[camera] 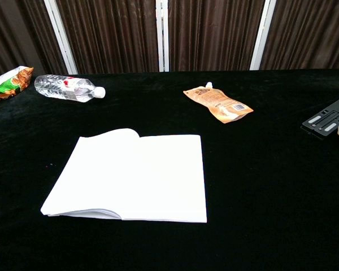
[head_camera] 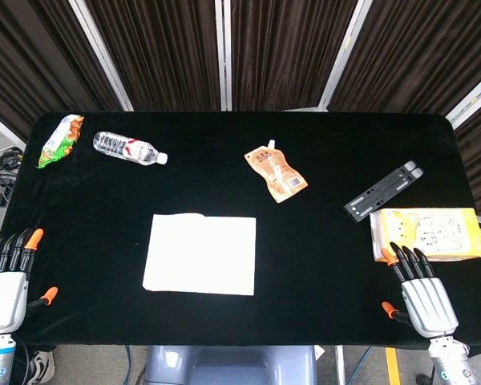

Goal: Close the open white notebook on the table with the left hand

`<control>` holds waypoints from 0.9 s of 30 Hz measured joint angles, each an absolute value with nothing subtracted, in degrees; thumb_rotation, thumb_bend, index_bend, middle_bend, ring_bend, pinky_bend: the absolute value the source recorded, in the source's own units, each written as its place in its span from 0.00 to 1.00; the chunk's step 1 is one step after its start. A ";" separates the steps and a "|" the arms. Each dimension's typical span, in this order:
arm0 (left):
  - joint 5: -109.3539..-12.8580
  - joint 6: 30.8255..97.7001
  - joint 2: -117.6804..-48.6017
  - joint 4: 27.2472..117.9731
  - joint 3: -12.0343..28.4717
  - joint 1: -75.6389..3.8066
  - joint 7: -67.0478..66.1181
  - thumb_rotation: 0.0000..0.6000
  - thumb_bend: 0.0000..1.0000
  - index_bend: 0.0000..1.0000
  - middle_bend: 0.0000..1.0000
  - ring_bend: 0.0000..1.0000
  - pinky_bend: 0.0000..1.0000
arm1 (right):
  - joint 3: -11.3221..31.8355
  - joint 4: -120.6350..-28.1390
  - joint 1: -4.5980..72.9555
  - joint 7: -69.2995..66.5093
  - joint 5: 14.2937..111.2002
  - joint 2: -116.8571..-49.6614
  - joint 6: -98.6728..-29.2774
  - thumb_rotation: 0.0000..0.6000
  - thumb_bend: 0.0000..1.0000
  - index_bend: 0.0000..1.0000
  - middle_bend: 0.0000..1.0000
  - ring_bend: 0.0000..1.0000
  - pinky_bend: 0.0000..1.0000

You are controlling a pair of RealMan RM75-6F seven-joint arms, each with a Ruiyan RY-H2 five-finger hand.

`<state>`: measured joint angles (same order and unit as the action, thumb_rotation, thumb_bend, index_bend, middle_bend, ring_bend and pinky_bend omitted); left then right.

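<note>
Our left hand (head_camera: 6, 281) hovers at the near left corner of the surface (head_camera: 321, 241), fingers straight and slightly apart, holding nothing; only the head view shows it; the chest view does not reach that far. Our right hand (head_camera: 419, 293) hovers at the near right edge, likewise empty with fingers extended, its tips over the near edge of a yellow box (head_camera: 429, 234).

From the left hand, the white notebook (head_camera: 200, 254) lies to the right and a little farther in, near the middle of the surface and somewhat left of centre; it is open and flat, its long side running left to right. In the chest view the left-hand page (camera: 110, 138) bows up slightly near the spine while the right-hand page lies flat. The left hand is the nearer of the two; we judge it must travel rightward to the notebook's left edge and fold that half over onto the right one; nothing stands between hand and book.

Farther back, well clear of the notebook, lie a snack packet (head_camera: 60, 140), a water bottle (head_camera: 128, 148), an orange pouch (head_camera: 276, 174) and a dark folding stand (head_camera: 382, 191).
</note>
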<state>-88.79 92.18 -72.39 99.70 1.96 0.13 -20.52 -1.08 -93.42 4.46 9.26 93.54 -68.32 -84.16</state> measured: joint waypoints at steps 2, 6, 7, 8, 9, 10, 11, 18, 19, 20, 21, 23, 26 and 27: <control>-89.01 92.11 -72.57 99.71 1.79 0.11 -20.95 1.00 0.12 0.00 0.00 0.00 0.00 | -1.01 -93.38 4.35 8.99 93.58 -68.20 -84.53 1.00 0.06 0.00 0.00 0.00 0.00; -89.10 92.05 -72.77 99.63 1.65 0.11 -21.22 1.00 0.12 0.00 0.00 0.00 0.00 | -0.67 -93.30 4.16 8.75 93.74 -68.21 -85.53 1.00 0.06 0.00 0.00 0.00 0.00; -89.09 92.03 -72.80 99.62 1.62 0.13 -21.22 1.00 0.12 0.00 0.00 0.00 0.00 | -0.55 -93.29 4.09 8.66 93.78 -68.24 -85.87 1.00 0.06 0.00 0.00 0.00 0.00; -89.10 92.02 -72.81 99.61 1.61 0.13 -21.20 1.00 0.12 0.00 0.00 0.00 0.00 | -0.36 -93.25 3.99 8.60 93.80 -68.31 -86.35 1.00 0.06 0.00 0.00 0.00 0.00; -89.12 91.98 -72.83 99.57 1.60 0.11 -21.18 1.00 0.12 0.00 0.00 0.00 0.00 | -0.18 -93.20 3.91 8.60 93.81 -68.38 -86.74 1.00 0.06 0.00 0.00 0.00 0.00; -89.12 91.95 -72.85 99.54 1.60 0.09 -21.18 1.00 0.12 0.00 0.00 0.00 0.00 | 0.02 -93.13 3.83 8.66 93.82 -68.49 -87.15 1.00 0.06 0.00 0.00 0.00 0.00; -89.11 91.89 -72.87 99.51 1.59 0.07 -21.18 1.00 0.12 0.00 0.00 0.00 0.00 | 0.32 -93.03 3.73 8.79 93.83 -68.66 -87.70 1.00 0.06 0.00 0.00 0.00 0.00; -88.86 91.21 -73.10 99.29 1.64 -0.25 -21.16 1.00 0.12 0.00 0.00 0.00 0.00 | 0.95 -92.99 3.46 8.42 93.33 -68.82 -88.35 1.00 0.06 0.00 0.00 0.00 0.00; -88.86 91.04 -73.15 99.28 1.58 -0.31 -21.19 1.00 0.12 0.00 0.00 0.00 0.00 | 0.92 -93.01 3.43 8.37 93.30 -68.78 -88.33 1.00 0.06 0.00 0.00 0.00 0.00; -88.86 90.86 -73.20 99.29 1.52 -0.37 -21.23 1.00 0.12 0.00 0.00 0.00 0.00 | 0.88 -93.05 3.40 8.33 93.30 -68.72 -88.30 1.00 0.06 0.00 0.00 0.00 0.00; -88.88 90.61 -73.26 99.30 1.43 -0.46 -21.29 1.00 0.12 0.00 0.00 0.00 0.00 | 0.85 -93.12 3.38 8.29 93.32 -68.68 -88.31 1.00 0.06 0.00 0.00 0.00 0.00; -88.94 90.17 -73.37 99.34 1.25 -0.62 -21.40 1.00 0.12 0.00 0.00 0.00 0.00 | 0.83 -93.29 3.34 8.26 93.45 -68.61 -88.42 1.00 0.06 0.00 0.00 0.00 0.00; -89.15 89.16 -73.79 99.28 0.87 -1.03 -21.91 1.00 0.12 0.00 0.00 0.00 0.00 | 0.86 -93.23 3.37 8.42 93.53 -68.67 -88.42 1.00 0.06 0.00 0.00 0.00 0.00; -89.20 88.76 -74.00 99.22 0.76 -1.20 -22.19 1.00 0.12 0.00 0.00 0.00 0.00 | 0.85 -93.21 3.38 8.39 93.46 -68.67 -88.31 1.00 0.06 0.00 0.00 0.00 0.00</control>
